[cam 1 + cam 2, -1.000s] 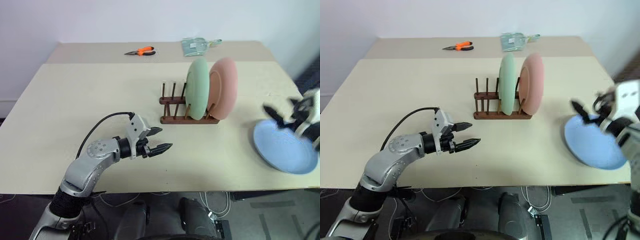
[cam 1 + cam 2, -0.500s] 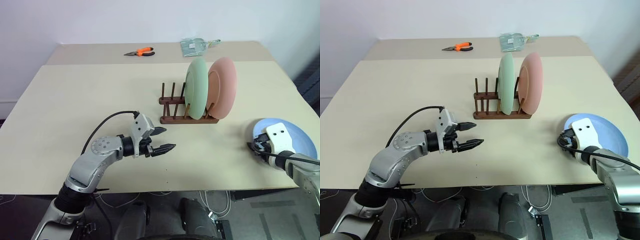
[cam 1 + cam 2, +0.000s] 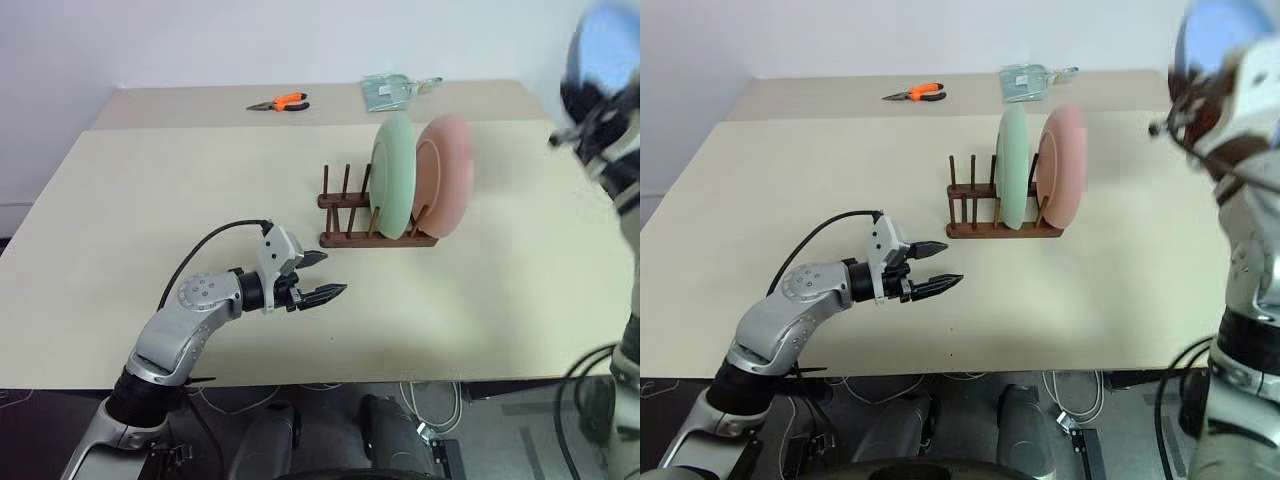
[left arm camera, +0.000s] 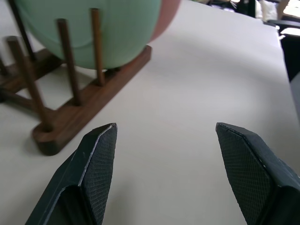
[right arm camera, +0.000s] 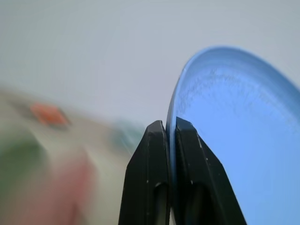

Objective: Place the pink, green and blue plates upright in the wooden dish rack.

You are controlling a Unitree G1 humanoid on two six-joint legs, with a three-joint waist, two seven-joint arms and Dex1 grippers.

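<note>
Two of the three plates already stand upright in the small dark brown wooden dish rack [image 3: 378, 222]: the pale mint green round plate [image 3: 393, 176] and, just behind it at the rack's right end, the salmon pink round plate [image 3: 446, 176], leaving only the peg slots at the rack's left end free. The light blue round plate [image 5: 225, 140] is high in the air, well to the right of the rack and above it, pinched by its rim between the closed black fingers of the right gripper [image 5: 170, 133]. That grip is the main worry: in my judgement a thin edge hold on a wide, shallow plate gives little resistance to twisting, so a quick swing toward the rack could let the plate pivot or slip out and drop onto the cream tabletop [image 3: 200, 200]. Reaching a free slot means passing over or around the pink and green plates, and a clip on either could tip it out of its pegs or shove the light rack along the table. Coming down tilted, the blue plate could land on peg tips rather than between them. The left gripper [image 3: 321, 277] hovers low over the table, near the rack's left front, its jaws spread wide and empty; it may crowd the approach.
</note>
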